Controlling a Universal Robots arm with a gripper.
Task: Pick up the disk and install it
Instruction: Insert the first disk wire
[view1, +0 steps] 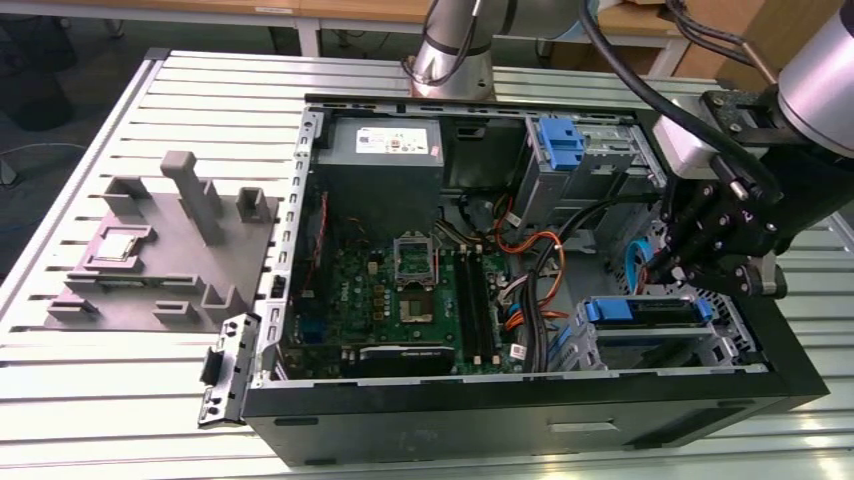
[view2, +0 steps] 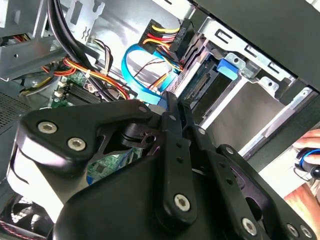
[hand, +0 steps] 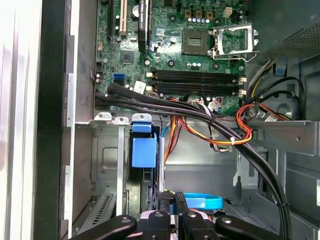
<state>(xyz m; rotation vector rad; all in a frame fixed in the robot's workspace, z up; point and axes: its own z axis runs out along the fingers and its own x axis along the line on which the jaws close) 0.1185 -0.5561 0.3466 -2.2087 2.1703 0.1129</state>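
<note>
The disk (view1: 647, 312) is seen seated in the metal drive cage (view1: 721, 335) at the corner of the open computer case (view1: 534, 425), toward the exterior view's lower right. Its blue bracket lies across the top of the cage. In the first wrist view the bracket's blue tab marks the disk (hand: 143, 152) inside the cage slot. In the second wrist view the connector edge of the disk (view2: 200, 84) is shown between the cage walls.

The gripper (view1: 674, 270) is held just above the cage, near the disk. In both wrist views its fingers are brought together, and something thin is clamped between them (view2: 174, 100) (hand: 172, 199). A blue flat cable (view1: 641, 255) is looped just beside the fingers.

Farther into the case, a green motherboard (view1: 400, 290) is laid flat, crossed by orange and black wires (view1: 534, 260). A grey power supply (view1: 380, 150) is mounted at the far end, and a second blue bracket (view1: 561, 140) is set in the upper bay. The case is laid on a slatted metal table (view1: 120, 400), with a grey fixture (view1: 160, 250) placed at the exterior view's left.
</note>
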